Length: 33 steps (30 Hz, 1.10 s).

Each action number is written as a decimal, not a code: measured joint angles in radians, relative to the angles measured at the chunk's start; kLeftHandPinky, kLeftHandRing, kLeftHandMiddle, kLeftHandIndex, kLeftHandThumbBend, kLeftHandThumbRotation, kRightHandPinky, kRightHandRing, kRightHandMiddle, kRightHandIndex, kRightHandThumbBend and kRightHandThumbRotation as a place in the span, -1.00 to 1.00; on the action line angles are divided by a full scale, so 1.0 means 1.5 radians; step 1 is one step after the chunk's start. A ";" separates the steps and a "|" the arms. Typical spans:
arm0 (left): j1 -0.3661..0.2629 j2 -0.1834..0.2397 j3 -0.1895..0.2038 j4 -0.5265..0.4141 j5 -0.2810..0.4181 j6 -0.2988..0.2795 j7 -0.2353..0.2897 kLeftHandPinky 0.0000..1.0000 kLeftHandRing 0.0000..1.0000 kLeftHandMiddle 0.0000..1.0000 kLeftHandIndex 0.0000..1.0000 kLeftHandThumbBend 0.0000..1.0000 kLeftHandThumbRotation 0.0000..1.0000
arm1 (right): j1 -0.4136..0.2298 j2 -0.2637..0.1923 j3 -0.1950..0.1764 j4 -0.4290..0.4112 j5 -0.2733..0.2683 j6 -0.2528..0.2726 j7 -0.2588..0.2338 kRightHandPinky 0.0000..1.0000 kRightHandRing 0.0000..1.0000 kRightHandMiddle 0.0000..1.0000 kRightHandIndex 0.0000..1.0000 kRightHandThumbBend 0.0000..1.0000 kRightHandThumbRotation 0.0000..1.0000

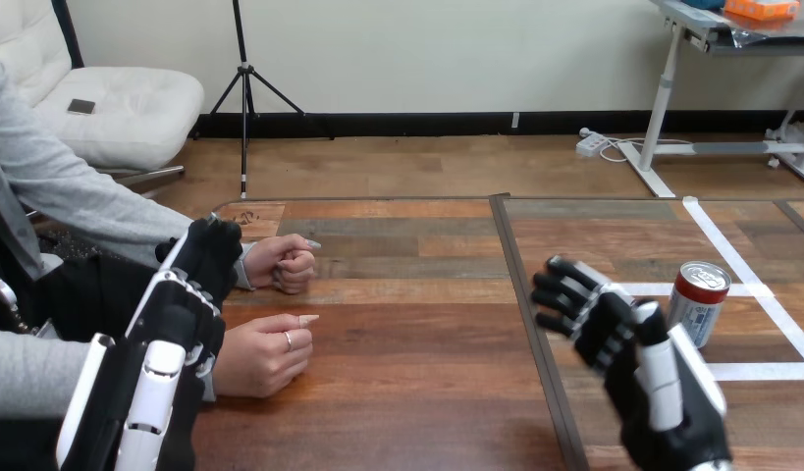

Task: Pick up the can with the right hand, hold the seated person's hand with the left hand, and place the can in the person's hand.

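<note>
Can [699, 302]: upright on the table [407, 373], long axis vertical, top end up with the silver lid facing us. It stands on the right part of the table, inside a corner of white tape lines [741, 263], well in from the far edge.

Right hand [599, 316]: just left of the can, fingers spread and only slightly bent, pointing toward the view's left. It holds nothing. The wrist end of the hand is toward the can, and we cannot tell whether the two touch.

Left hand [203, 260]: raised at the view's left, hiding part of the wrist of the person's upper hand [285, 263], which is closed in a fist on the wood. We cannot tell whether the left hand grips that wrist, only rests on it or is clear of it.

The person's lower hand [265, 353] lies loosely closed on the table, nearer to us, just beside the left forearm.

Room: a broad stretch of bare wood lies between the person's hands and the right hand, crossed by a dark strip [535, 324] running front to back. The wood just behind the can is also bare.
</note>
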 measured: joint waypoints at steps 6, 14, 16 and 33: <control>0.002 0.001 0.000 0.000 0.000 0.005 -0.002 1.00 0.97 0.91 0.89 -0.26 0.71 | -0.036 -0.015 -0.016 0.035 -0.002 -0.024 -0.005 0.50 0.62 0.64 0.64 0.71 0.97; 0.002 0.001 0.000 0.000 0.000 0.005 -0.011 1.00 0.95 0.90 0.86 -0.24 0.72 | -0.088 -0.046 -0.036 0.075 0.000 -0.025 -0.002 0.54 0.64 0.65 0.64 0.75 0.97; 0.002 0.001 0.000 0.000 0.000 0.005 -0.013 1.00 0.95 0.90 0.85 -0.24 0.73 | -0.102 -0.054 -0.041 0.085 0.000 -0.025 -0.003 0.55 0.64 0.65 0.65 0.75 0.97; 0.002 0.001 0.001 0.008 -0.008 0.004 -0.045 1.00 1.00 0.96 0.91 -0.22 0.69 | -0.216 -0.108 -0.084 0.190 -0.003 -0.026 -0.026 0.70 0.71 0.70 0.71 0.77 0.99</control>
